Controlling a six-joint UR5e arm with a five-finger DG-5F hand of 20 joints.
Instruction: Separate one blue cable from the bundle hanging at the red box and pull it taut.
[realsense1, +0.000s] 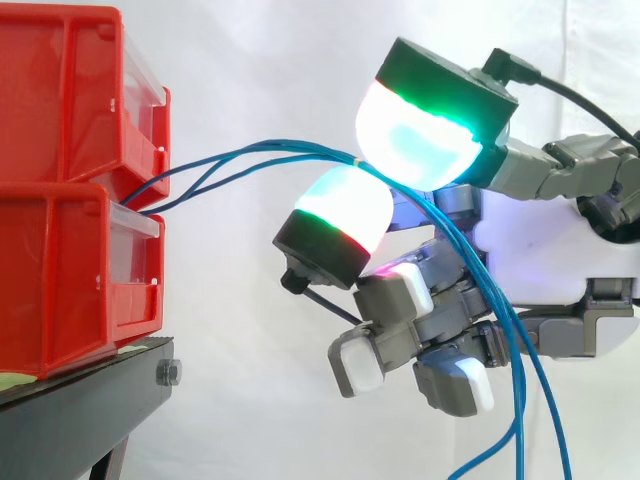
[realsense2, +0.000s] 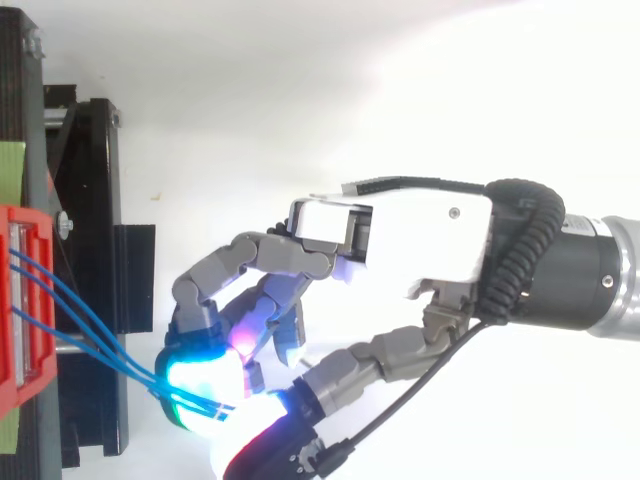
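Observation:
Several thin blue cables run out of the gap between the red bins and arc to the right. They pass between two glowing fingertip pads of my hand, then drop down past the lower fingers. In the top view the blue cables leave the red box and meet the hand at its cyan-lit pads. The fingers are curled and the thumb and a finger pinch the cables together. I cannot tell whether a single cable is apart from the others.
The red bins stand stacked on a black stand at the left, with clear plastic fronts. The black frame runs along the left of the top view. A white curtain lies behind everything.

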